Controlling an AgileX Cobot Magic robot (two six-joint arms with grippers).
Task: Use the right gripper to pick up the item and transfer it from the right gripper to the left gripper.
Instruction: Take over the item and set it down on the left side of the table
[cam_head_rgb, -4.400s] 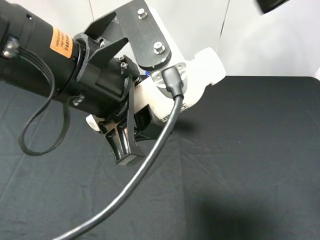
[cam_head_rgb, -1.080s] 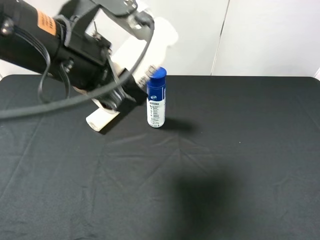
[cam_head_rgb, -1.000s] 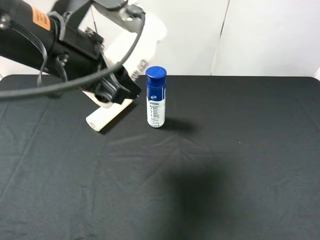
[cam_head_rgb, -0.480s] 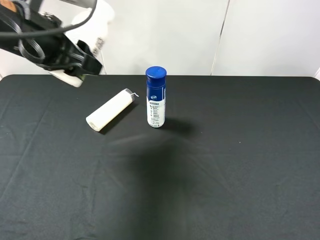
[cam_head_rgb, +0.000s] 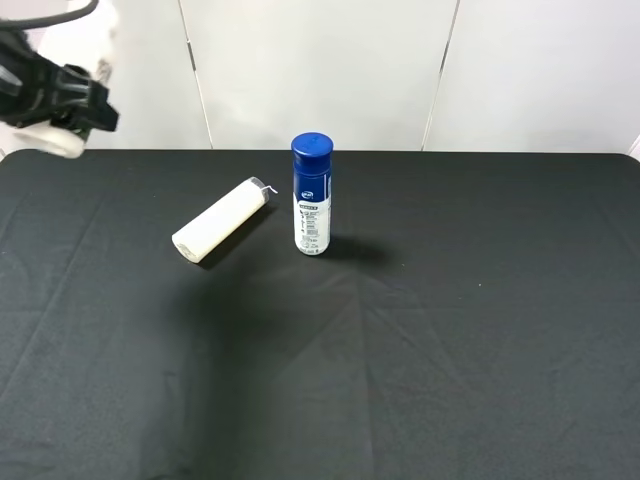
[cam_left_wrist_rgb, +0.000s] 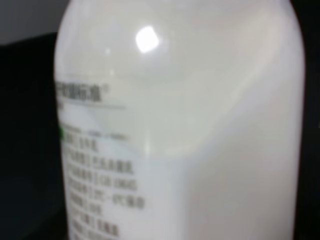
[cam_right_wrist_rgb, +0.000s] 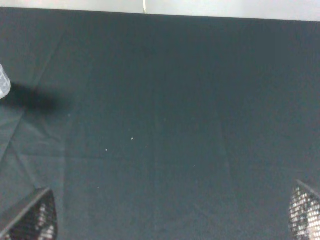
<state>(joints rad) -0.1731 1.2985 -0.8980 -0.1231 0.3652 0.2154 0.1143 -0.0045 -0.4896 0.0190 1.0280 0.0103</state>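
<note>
The item, a small white bottle with a printed label (cam_left_wrist_rgb: 180, 130), fills the left wrist view at very close range. In the high view my left gripper (cam_head_rgb: 68, 98) is raised at the far left edge above the table's back corner, its black jaws shut around the white bottle (cam_head_rgb: 52, 140). My right gripper (cam_right_wrist_rgb: 167, 215) does not show in the high view. In the right wrist view its two fingertips (cam_right_wrist_rgb: 35, 217) stand wide apart over bare black cloth, open and empty.
A cream-white tube (cam_head_rgb: 222, 220) lies on its side on the black cloth (cam_head_rgb: 450, 330) left of centre. A taller blue-capped bottle (cam_head_rgb: 311, 195) stands upright just right of it; its base edge shows in the right wrist view (cam_right_wrist_rgb: 3, 85).
My left arm has swung up and to the far left with the white bottle in its jaws, uncovering the tube and the blue-capped bottle. Those two have not moved.
</note>
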